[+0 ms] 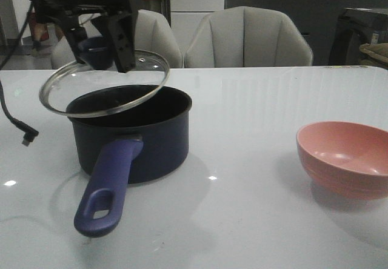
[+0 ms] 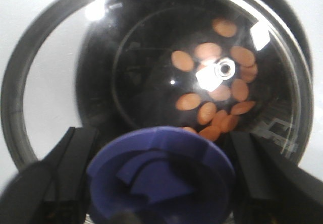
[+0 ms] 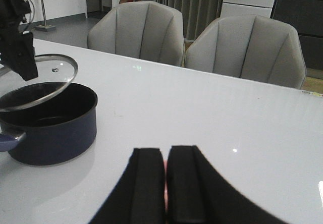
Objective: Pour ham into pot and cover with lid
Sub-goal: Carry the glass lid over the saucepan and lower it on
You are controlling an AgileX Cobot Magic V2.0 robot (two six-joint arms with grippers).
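Note:
The glass lid [image 1: 104, 87] hangs tilted just above the dark navy pot [image 1: 151, 145], its near edge low over the rim. My left gripper [image 1: 100, 49] is shut on the lid's purple-blue knob [image 2: 161, 178], with a black finger on each side. Through the glass, the left wrist view shows several orange-pink ham slices [image 2: 212, 98] on the pot's black bottom. The pot's long handle [image 1: 109, 184] points toward the table's front edge. My right gripper [image 3: 165, 156] is shut low over the table, well to the right of the pot [image 3: 55, 133] and lid [image 3: 45, 80]; only a thin pink sliver shows between its fingers.
A pink round bowl [image 1: 345, 160], nothing visible inside, sits on the right side of the white table [image 1: 242, 117]. Two grey chairs [image 1: 248, 36] stand behind the far edge. A black cable [image 1: 18, 126] trails at the left.

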